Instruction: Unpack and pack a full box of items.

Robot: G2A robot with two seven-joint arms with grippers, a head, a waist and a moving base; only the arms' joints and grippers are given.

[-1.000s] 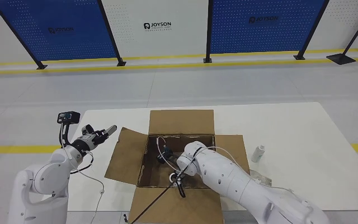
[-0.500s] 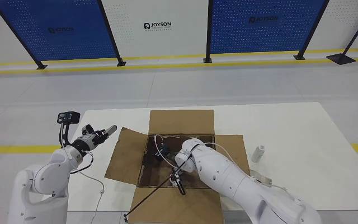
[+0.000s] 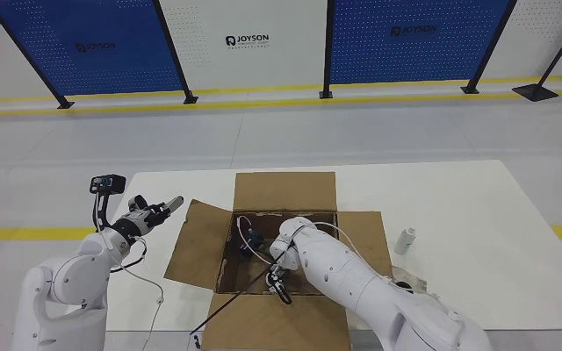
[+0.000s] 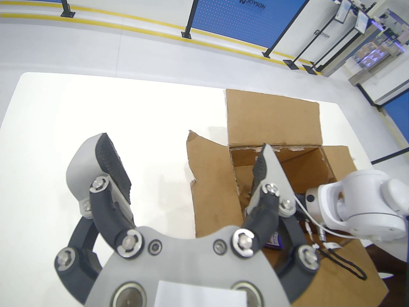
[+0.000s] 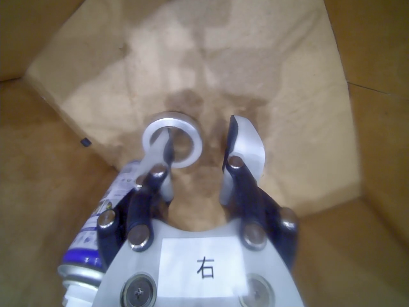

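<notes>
Unpacking step in hand: right gripper (image 5: 201,129) down inside the box (image 3: 285,189)!
Its jaws stand apart, holding nothing; one finger sits over the hole of a silver ring (image 5: 174,120) on the box floor, a spray can (image 5: 92,234) just beside; left gripper (image 4: 185,148) hangs spread wide near the box; next, I'd judge: straddle the ring's band, close, lift clear of the walls.

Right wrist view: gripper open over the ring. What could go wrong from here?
The right gripper has one finger over the hole of the ring, one outside; pinching just that side may slip or tip it. The spray can lies close beside that finger and could get bumped. The black cord trails over the front flap and might snag.
</notes>
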